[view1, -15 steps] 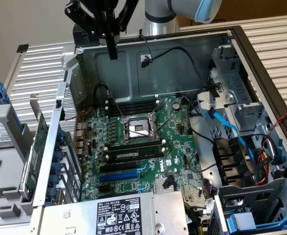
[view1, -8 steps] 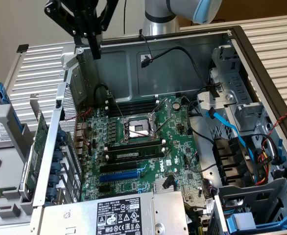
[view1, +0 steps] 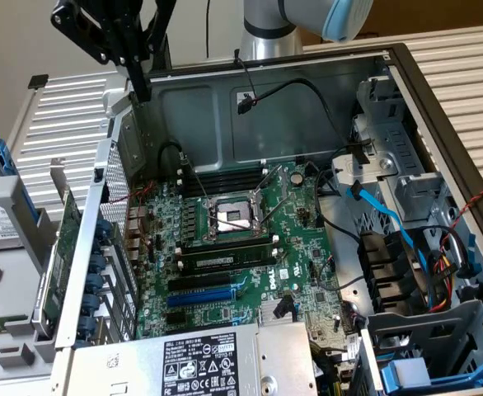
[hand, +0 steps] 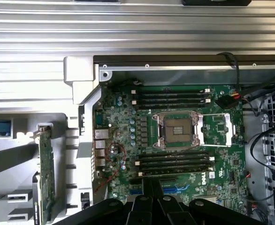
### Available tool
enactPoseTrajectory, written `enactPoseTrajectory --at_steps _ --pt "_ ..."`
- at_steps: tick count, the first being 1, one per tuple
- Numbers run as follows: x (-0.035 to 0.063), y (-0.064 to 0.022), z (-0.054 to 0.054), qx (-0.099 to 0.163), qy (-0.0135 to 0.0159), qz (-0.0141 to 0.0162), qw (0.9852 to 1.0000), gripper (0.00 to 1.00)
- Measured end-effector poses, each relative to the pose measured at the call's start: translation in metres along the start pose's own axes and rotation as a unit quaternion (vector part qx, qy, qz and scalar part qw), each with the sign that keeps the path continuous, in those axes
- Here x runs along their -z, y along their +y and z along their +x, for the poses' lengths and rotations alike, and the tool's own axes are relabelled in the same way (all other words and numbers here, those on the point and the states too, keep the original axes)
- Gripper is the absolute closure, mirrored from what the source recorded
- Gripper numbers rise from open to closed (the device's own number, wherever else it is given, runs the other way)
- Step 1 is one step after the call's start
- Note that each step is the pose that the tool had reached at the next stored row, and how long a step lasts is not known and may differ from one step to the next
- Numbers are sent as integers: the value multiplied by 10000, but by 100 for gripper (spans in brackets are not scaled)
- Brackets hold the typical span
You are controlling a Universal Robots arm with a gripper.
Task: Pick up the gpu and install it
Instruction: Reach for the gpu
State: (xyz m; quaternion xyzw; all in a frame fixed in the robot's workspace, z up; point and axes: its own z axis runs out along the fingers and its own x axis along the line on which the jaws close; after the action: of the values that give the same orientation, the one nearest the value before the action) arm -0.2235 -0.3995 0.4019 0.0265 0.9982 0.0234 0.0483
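A: Since the gpu (view1: 60, 247) is stood on edge just outside the case (view1: 200, 115), at the exterior view's left, how should it be taken?

B: Light, stiff and fragile is the judgement, so the board edges are favoured. Its long axis is run near to far. The pincer (view1: 140, 86) is held above with fingers together, empty.

Green gpu (view1: 60, 252) card standing on its edge.
It rests upright just outside the computer case (view1: 200, 124), at the exterior view's left, not installed.
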Motion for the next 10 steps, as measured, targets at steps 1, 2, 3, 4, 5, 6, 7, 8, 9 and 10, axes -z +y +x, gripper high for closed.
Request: enactPoseTrajectory --at_steps 1,2,3,4,5,6,7,8,9,10 --pt "0 0 0 0 0 0 10000 89" --pt "1 -1 9 3 0 -1 10000 89" --pt "3 -2 29 14 1 -1 10000 89" --pt "5 -3 47 27 1 -1 10000 89" --pt "6 -4 66 41 2 2 10000 89" --pt "8 -5 83 55 3 4 10000 89" --pt "10 -6 101 69 3 13 10000 89" --pt "11 -6 116 90 2 44 9999 89" --pt "12 -5 129 112 1 85 9999 89" --pt "15 -5 143 132 1 122 9998 89"
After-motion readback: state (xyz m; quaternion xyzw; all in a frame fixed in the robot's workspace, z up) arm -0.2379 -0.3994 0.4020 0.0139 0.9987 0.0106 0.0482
